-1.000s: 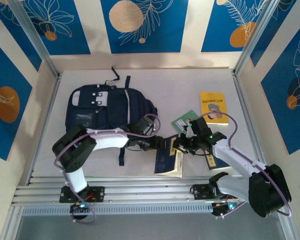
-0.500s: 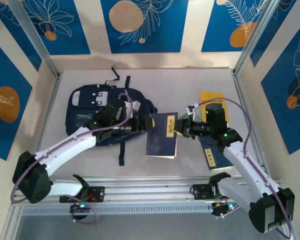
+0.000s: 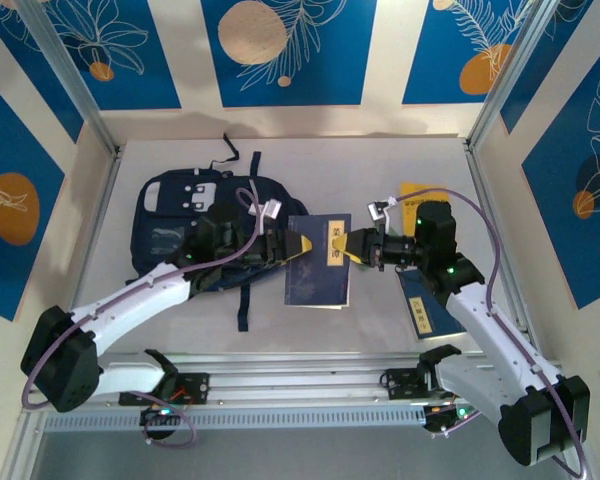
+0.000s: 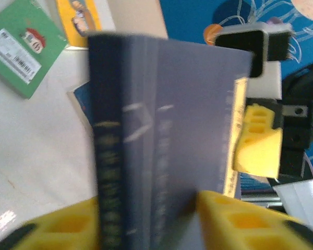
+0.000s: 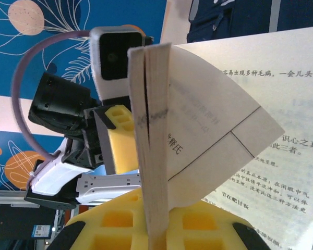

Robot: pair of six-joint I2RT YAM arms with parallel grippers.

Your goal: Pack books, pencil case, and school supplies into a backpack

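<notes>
The navy backpack (image 3: 175, 228) is lying flat on the left of the worktop (image 3: 380, 170). Just right of it, the left tool (image 3: 298, 246) is closing on the spine of a dark navy book (image 3: 318, 272), which is hanging above the worktop between both arms. The right tool (image 3: 351, 250) is pinching its opposite page edge.

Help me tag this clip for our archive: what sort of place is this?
Probably a lab robot cell, not a classroom: a white table framed by aluminium rails, blue leaf-patterned wall panels closing it in, and two arms bolted at its near edge.
</notes>
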